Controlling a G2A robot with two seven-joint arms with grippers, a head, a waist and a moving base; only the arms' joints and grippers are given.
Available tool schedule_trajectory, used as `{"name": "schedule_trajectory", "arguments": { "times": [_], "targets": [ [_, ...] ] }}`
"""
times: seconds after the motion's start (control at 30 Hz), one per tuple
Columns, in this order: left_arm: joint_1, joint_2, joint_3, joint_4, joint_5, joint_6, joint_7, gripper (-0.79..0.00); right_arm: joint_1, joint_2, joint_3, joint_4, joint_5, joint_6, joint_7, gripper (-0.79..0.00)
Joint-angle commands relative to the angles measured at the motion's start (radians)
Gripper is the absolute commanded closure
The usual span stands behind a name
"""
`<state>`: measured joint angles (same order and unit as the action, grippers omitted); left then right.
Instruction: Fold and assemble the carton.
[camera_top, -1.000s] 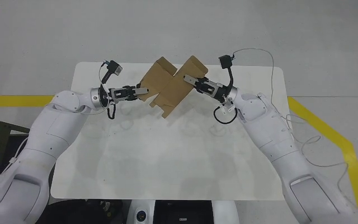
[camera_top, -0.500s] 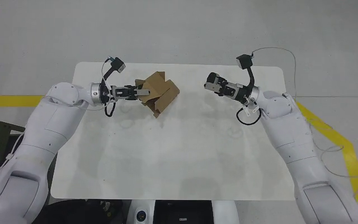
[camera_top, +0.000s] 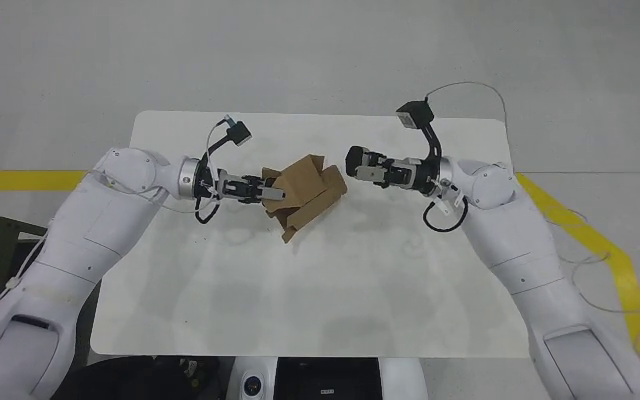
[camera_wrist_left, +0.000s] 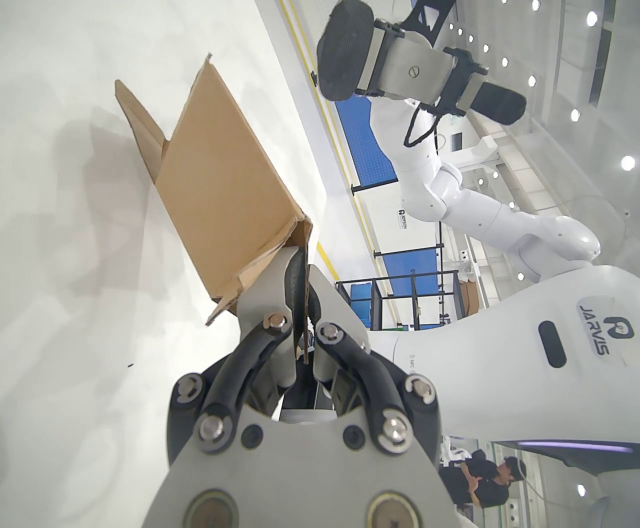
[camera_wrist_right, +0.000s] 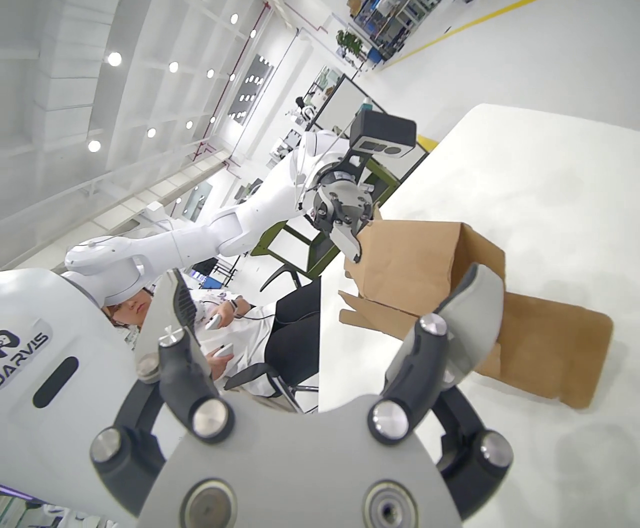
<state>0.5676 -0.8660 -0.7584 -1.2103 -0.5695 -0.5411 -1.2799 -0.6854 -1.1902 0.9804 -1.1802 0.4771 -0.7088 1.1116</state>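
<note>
Where the left gripper (camera_top: 262, 190) bites: clenched on the carton's (camera_top: 305, 190) left flap, pads half buried in cardboard.
Right gripper (camera_top: 353, 162): jaws spread, grasping nothing, just right of the carton.
Table (camera_top: 400, 280): wide white top near and right of the carton.
Carton: far-centre, half-folded, flaps loose, inside hidden.

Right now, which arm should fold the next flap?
Likely right: the right gripper is open and free beside the carton, while the left gripper is shut on its edge, holding it.
</note>
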Motion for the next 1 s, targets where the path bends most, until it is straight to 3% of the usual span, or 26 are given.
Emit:
{"name": "schedule_trajectory", "arguments": {
  "times": [0.0,0.17,0.37,0.6,0.97],
  "targets": [
    [0.001,0.012,0.01,-0.027,-0.006,-0.01,0.01,0.0,0.004,0.003,-0.027,-0.003,0.021,0.01,0.01,-0.705],
    [0.0,0.04,0.036,-0.074,-0.008,-0.037,0.037,0.0,0.018,0.012,-0.08,0.004,0.042,0.024,0.024,-0.616],
    [-0.011,0.07,0.074,-0.089,-0.023,-0.068,0.068,0.0,0.039,0.028,-0.119,0.046,0.023,0.01,0.01,-0.57],
    [-0.027,0.094,0.121,-0.115,-0.052,-0.085,0.085,0.0,0.063,0.037,-0.176,0.07,0.031,-0.012,-0.012,-0.391],
    [-0.061,0.118,0.19,-0.141,-0.082,-0.104,0.104,0.0,0.108,0.041,-0.269,0.126,0.036,-0.042,-0.042,-0.363]
  ]
}}
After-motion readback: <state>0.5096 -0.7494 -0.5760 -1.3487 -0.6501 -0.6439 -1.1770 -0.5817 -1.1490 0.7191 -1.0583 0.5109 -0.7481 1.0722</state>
